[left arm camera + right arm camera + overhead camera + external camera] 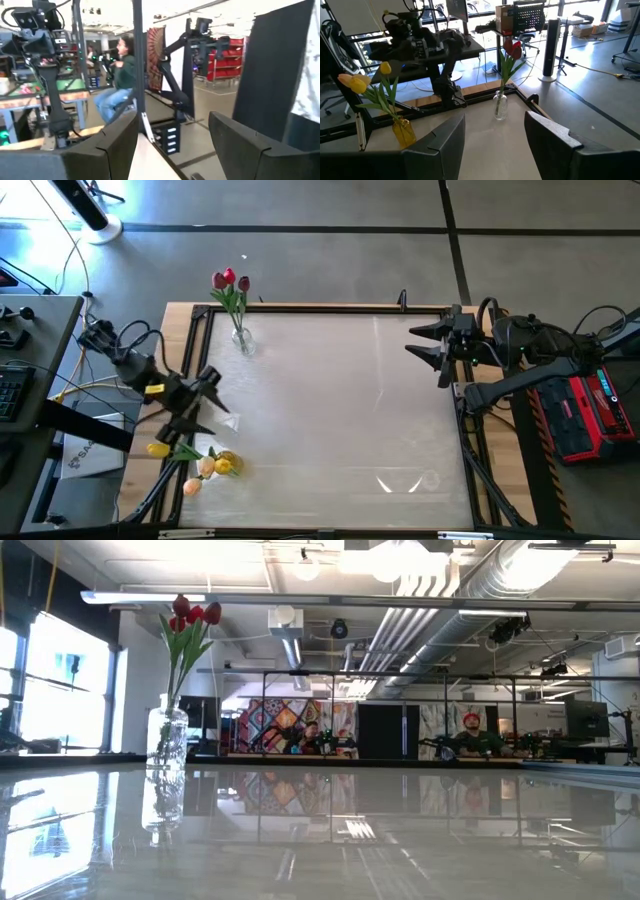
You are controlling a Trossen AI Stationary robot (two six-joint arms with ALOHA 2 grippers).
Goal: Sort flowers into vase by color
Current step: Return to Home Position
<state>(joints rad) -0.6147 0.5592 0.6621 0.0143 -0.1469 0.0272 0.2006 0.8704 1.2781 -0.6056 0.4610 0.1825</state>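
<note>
A clear glass vase (241,340) stands upright at the table's far left and holds red and maroon flowers (230,280); the low view shows the vase (167,740) with their heads (190,612) above it. An amber vase (226,463) at the near left holds yellow and cream flowers (160,450), and stands upright in the right wrist view (403,132). My left gripper (213,400) hovers open between the two vases, with nothing between its fingers (172,145). My right gripper (428,350) waits open above the table's far right edge.
A black frame (330,308) on a wooden border rims the glossy table. A desk with a keyboard (12,385) stands left of it, a red case (585,415) right of it. People sit in the room beyond (470,740). The table's middle and right (350,410) lie bare.
</note>
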